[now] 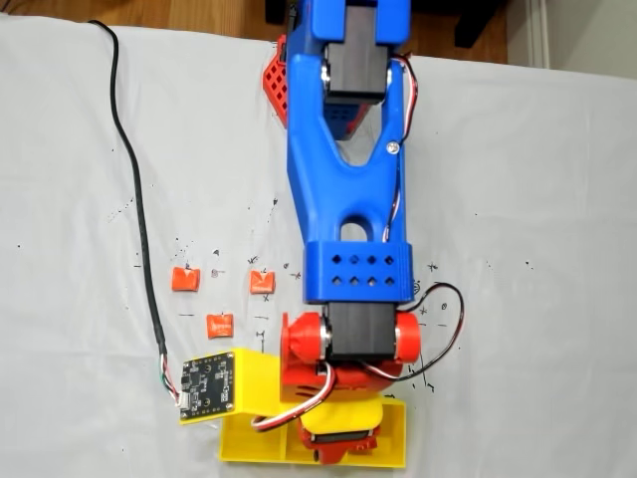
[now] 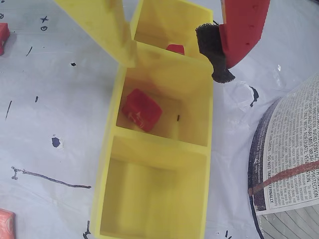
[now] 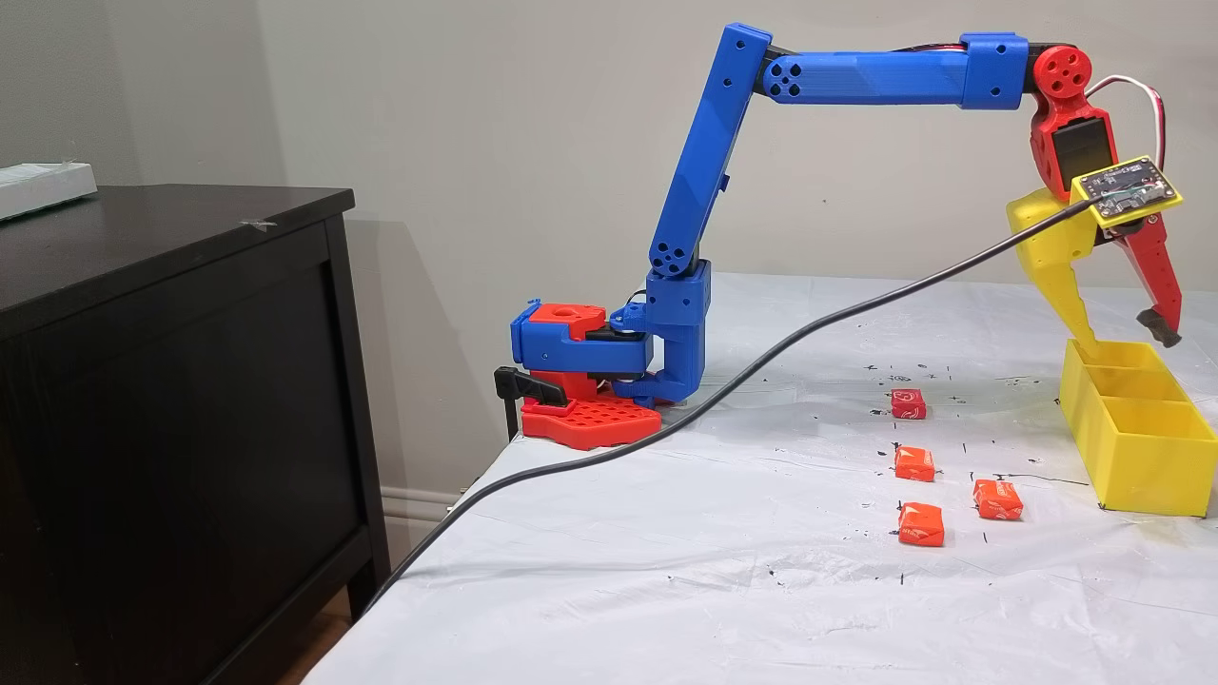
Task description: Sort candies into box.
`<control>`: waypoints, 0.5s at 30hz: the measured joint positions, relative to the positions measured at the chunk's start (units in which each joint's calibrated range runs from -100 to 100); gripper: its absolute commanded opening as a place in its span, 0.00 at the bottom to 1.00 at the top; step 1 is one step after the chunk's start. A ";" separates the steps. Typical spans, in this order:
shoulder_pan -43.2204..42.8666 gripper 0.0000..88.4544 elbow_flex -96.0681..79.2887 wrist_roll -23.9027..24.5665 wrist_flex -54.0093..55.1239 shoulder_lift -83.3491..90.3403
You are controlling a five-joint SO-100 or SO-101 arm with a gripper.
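Fixed view from the side, read left to right: four candies lie loose on the white table cover, one (image 3: 909, 403) farthest back, one (image 3: 914, 463) in front of it, one (image 3: 921, 524) nearest the camera and one (image 3: 997, 499) closest to the box (image 3: 1137, 457). The gripper (image 3: 1123, 335) hangs over the tray's far end, jaws parted and holding nothing.

In the wrist view the middle compartment holds a candy (image 2: 141, 110) and the far one shows another (image 2: 175, 48); the near compartment is bare.

Judgement: the coming move turns on this relation. The loose candies lie to the left of the gripper in the side view, well apart from it, so the arm must swing away from the box along the tray's short side.
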State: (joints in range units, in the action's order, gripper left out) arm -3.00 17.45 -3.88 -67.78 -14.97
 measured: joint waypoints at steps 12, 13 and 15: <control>-3.12 0.00 -11.63 -0.88 -4.68 12.52; -3.36 0.00 -13.09 -0.93 -5.71 13.71; -3.82 0.00 -15.91 -1.42 -7.78 15.57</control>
State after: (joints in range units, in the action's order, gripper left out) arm -6.83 1.54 -5.30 -75.56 0.59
